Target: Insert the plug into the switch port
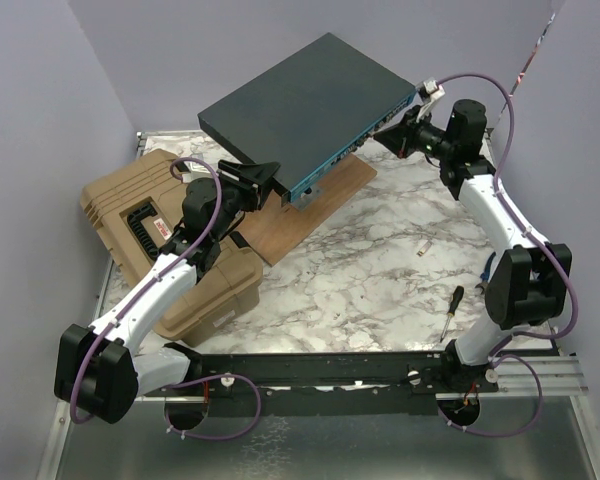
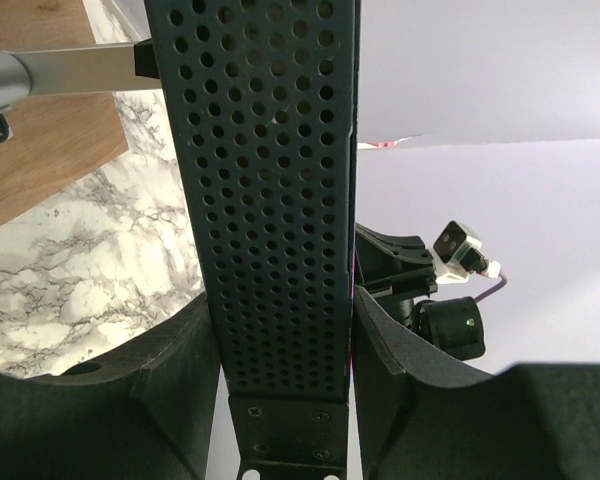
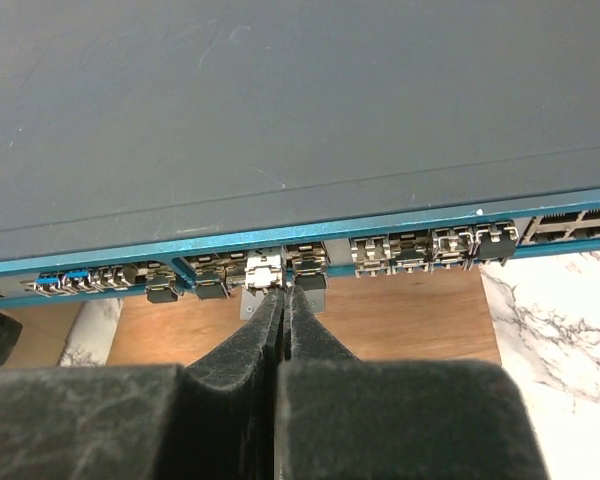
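Over the brown wooden board (image 1: 332, 198), the wide, flat dark grey metal switch (image 1: 310, 100) with its teal-blue front is hanging tilted, the left gripper (image 1: 263, 180) clamping its perforated side. The right gripper (image 3: 283, 296) is pinching its fingers together, tips touching the small silvery plug (image 3: 265, 272) at the port row.
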